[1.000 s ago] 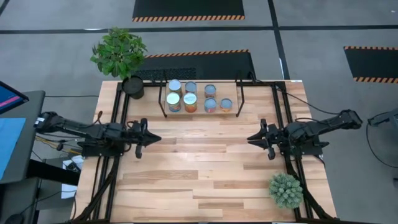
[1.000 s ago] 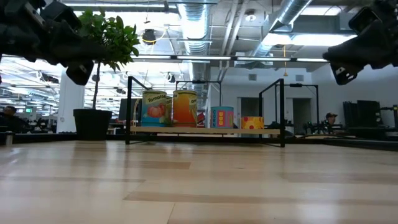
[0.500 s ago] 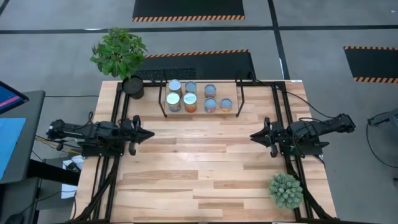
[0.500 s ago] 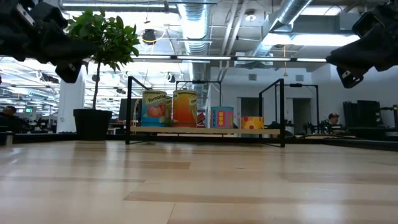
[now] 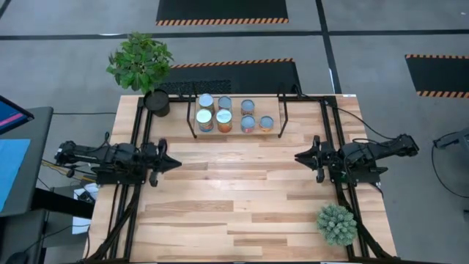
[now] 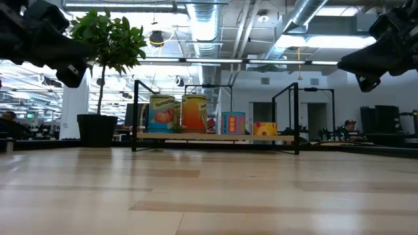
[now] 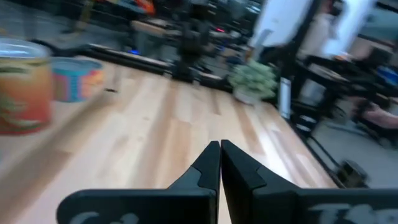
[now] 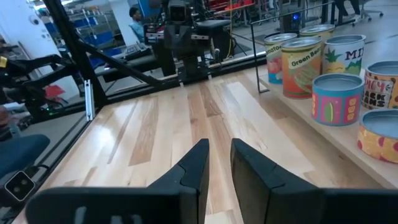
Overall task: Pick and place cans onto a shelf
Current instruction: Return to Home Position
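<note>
Several cans (image 5: 227, 114) stand upright on the light board of the low black-framed shelf (image 5: 236, 134) at the table's far middle. They also show in the low view (image 6: 194, 114) and the right wrist view (image 8: 339, 96). One orange can (image 7: 22, 93) shows in the left wrist view. My left gripper (image 5: 176, 163) hovers over the table's left part, pointing right, shut and empty (image 7: 220, 144). My right gripper (image 5: 298, 157) hovers over the right part, pointing left, its fingers a little apart and empty (image 8: 219, 144).
A leafy plant in a black pot (image 5: 156, 103) stands at the far left corner beside the shelf. A small round green plant (image 5: 337, 224) stands at the near right. Black arm-mount frames (image 5: 139, 139) run along both sides. A person (image 8: 134, 18) shows far off in the room.
My left gripper has drawn back toward the table's left edge, staying above the table. My right gripper has shifted a little toward the far side. The cans have stayed on the shelf.
</note>
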